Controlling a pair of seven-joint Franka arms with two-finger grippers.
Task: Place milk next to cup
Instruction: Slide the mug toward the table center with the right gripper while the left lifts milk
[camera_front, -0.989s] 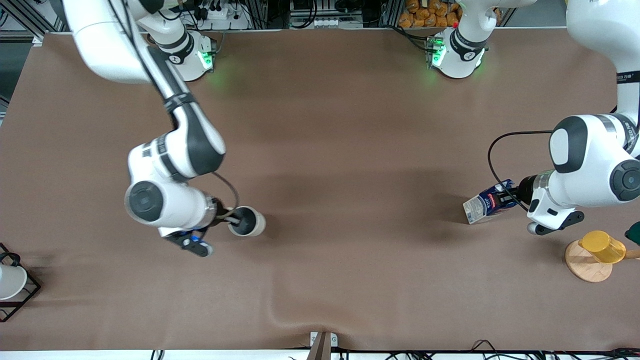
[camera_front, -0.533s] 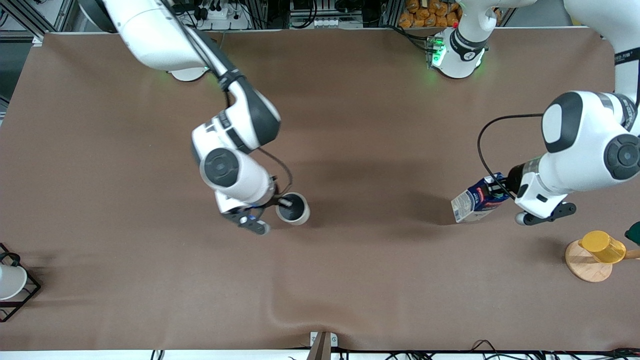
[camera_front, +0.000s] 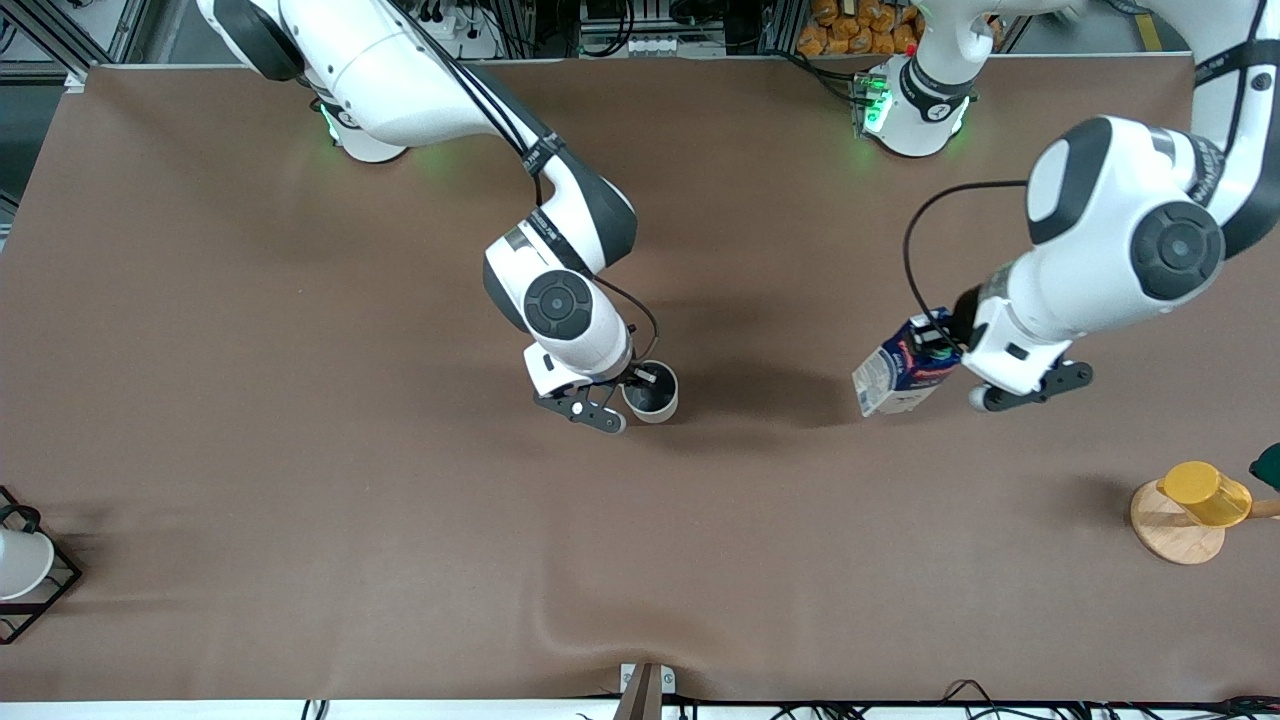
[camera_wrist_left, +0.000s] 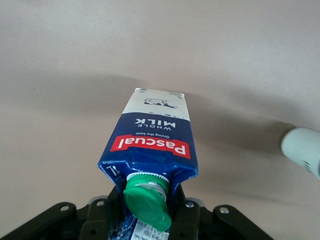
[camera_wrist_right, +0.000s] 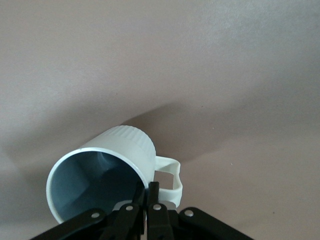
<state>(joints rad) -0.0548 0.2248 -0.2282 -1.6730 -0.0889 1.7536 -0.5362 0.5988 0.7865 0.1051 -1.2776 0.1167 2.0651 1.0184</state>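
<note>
The left gripper (camera_front: 945, 345) clamps the milk (camera_front: 895, 368) at its gabled top, carton tilted above the table (camera_front: 300, 350). The right gripper (camera_front: 640, 380) pinches the rim of the cup (camera_front: 652, 392) over mid-table. Milk and cup are well apart.

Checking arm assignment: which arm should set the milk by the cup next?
Left. Its claw is shut on the milk, carried tilted over the left arm's side of the table, a gap away from the cup. The right claw is busy, pinching the cup's rim.
</note>
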